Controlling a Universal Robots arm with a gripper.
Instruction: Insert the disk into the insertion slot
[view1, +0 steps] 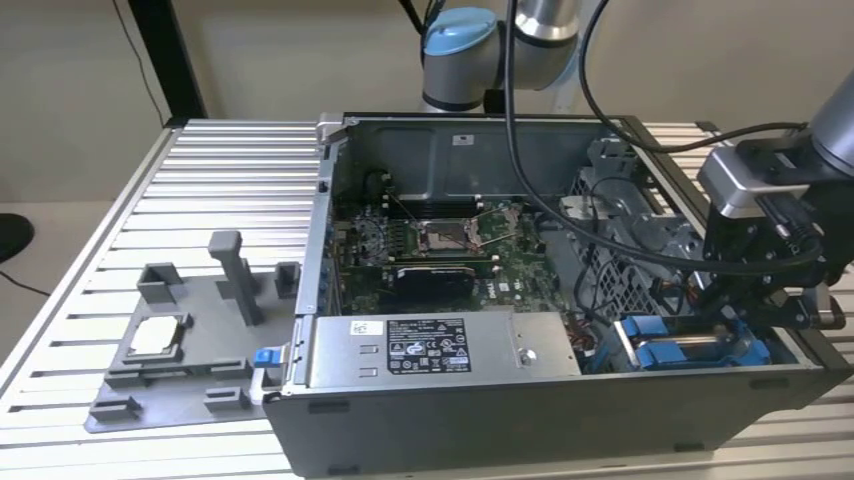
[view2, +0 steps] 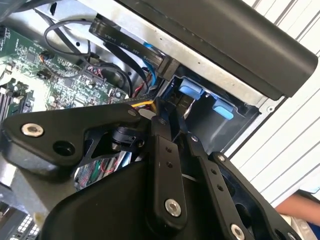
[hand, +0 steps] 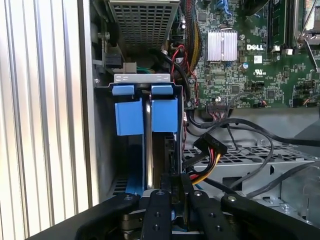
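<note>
The disk (view1: 694, 345) stands in the insertion slot (hand: 142, 78) at the case's corner, on the exterior view's right. Its blue carrier (hand: 129, 117) frames a thin silver edge (hand: 148, 145). Two blue tabs (view2: 192, 90) show past the fingers in the second wrist view. My gripper (view1: 763, 318) reaches down into the slot at the disk's end away from the tabs. The fingers (hand: 157, 210) come together to a point in both wrist views, so my gripper (hand: 172, 181) (view2: 159, 107) looks shut. Whether the tips touch or pinch the disk is hidden.
The open case holds a green motherboard with a processor socket (view1: 441, 235) and a long grey box (view1: 441, 345) beside the slot. Wire bundles (hand: 210, 150) run close to the fingers. A grey fixture with a small chip (view1: 154, 340) lies on the table. A blue sleeve (view2: 305, 205) is nearby.
</note>
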